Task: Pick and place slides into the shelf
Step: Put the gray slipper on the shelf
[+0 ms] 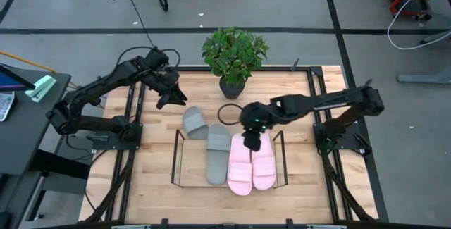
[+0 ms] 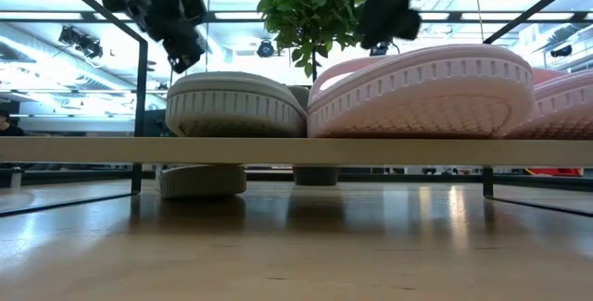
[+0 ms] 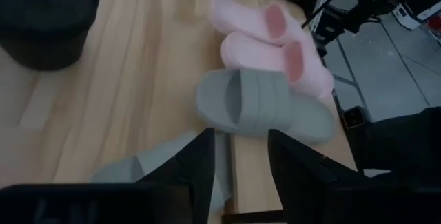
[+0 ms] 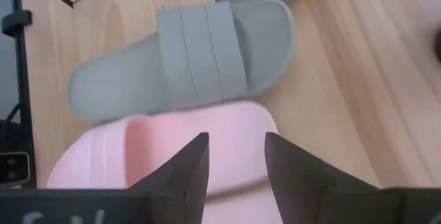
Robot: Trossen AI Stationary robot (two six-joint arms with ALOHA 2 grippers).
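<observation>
The shelf (image 1: 176, 160) sits mid-table; its board (image 2: 93, 149) carries two pink slides (image 1: 240, 169) (image 1: 264, 164) side by side and one grey slide (image 1: 218, 155), all lying flat. The second grey slide (image 1: 195, 122) lies on the table just past the shelf's far left corner. My left gripper (image 1: 171, 96) is open and empty, in the air above and to the left of this loose grey slide (image 3: 131, 172). My right gripper (image 1: 250, 141) is open, just above the far end of the left pink slide (image 4: 172, 148); I see no touch.
A potted plant (image 1: 235, 53) stands at the far middle of the table. The black ring (image 1: 229, 113) between the plant and the shelf in the high view is a cable loop on my right arm, in the air. Bare wood shows left and right of the shelf.
</observation>
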